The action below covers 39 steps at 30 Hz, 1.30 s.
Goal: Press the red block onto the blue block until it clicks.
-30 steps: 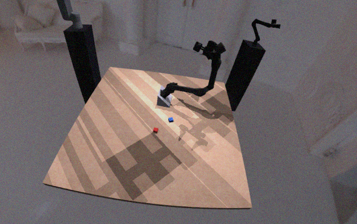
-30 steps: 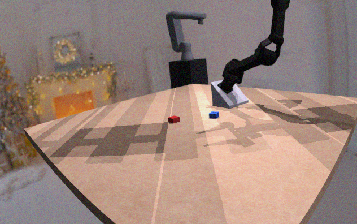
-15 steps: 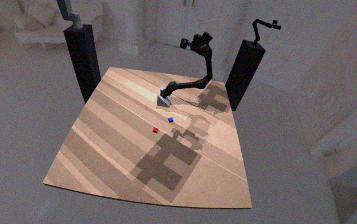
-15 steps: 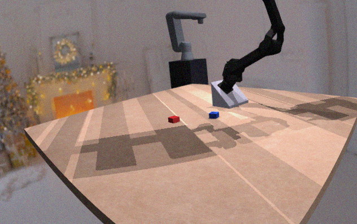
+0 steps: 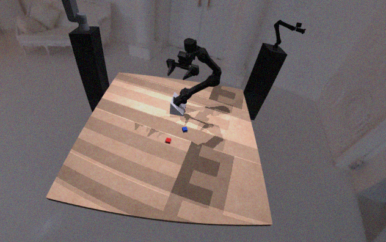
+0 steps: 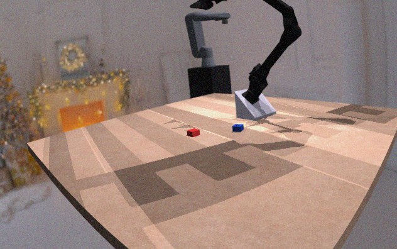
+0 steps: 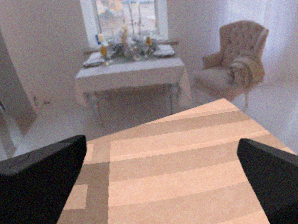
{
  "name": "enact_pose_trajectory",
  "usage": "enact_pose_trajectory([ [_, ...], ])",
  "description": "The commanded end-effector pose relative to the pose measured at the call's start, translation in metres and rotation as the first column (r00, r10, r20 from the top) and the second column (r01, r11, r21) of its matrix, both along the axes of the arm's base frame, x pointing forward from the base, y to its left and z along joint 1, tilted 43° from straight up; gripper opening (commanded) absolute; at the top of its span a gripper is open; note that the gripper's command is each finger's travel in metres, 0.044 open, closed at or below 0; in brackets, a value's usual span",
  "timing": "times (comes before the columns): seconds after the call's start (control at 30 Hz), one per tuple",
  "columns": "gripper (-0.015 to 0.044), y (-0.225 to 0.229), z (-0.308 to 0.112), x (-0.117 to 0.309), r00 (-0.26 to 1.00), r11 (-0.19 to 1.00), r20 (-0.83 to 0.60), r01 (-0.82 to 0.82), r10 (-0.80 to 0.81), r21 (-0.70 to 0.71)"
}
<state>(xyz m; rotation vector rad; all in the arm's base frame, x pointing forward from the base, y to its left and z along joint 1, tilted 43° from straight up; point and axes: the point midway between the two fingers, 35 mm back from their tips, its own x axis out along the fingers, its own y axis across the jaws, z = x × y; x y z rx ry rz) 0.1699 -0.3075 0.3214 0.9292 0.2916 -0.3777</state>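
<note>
Overhead, the open hand [image 5: 178,74] [image 7: 164,145] holds nothing.

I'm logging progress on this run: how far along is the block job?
Nothing looks finished: the red block and blue block sit apart on the table. Nothing is in hand; the gripper is open above. Picking, pressing and release all remain.
</note>
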Motion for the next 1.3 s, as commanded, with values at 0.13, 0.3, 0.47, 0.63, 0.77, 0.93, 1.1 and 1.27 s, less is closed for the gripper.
enact_pose_trajectory([
  [0.13,0.044,0.04,-0.1,0.084,0.931,0.945,-0.188,-0.284,0.313,0.165],
  [0.3,0.044,0.081,-0.154,0.119,0.821,0.864,-0.281,-0.441,0.498,0.241],
  [0.47,0.044,0.134,-0.21,0.141,0.641,0.731,-0.352,-0.597,0.682,0.33],
  [0.63,0.044,0.197,-0.257,0.151,0.401,0.539,-0.369,-0.709,0.838,0.454],
  [0.77,0.044,0.219,-0.269,0.153,0.316,0.471,-0.366,-0.731,0.875,0.495],
  [0.93,0.044,0.221,-0.272,0.154,0.316,0.471,-0.366,-0.731,0.875,0.495],
  [1.1,0.044,0.239,-0.299,0.158,0.316,0.47,-0.365,-0.731,0.876,0.495],
  [1.27,0.044,0.241,-0.303,0.159,0.317,0.47,-0.365,-0.731,0.876,0.495],
])
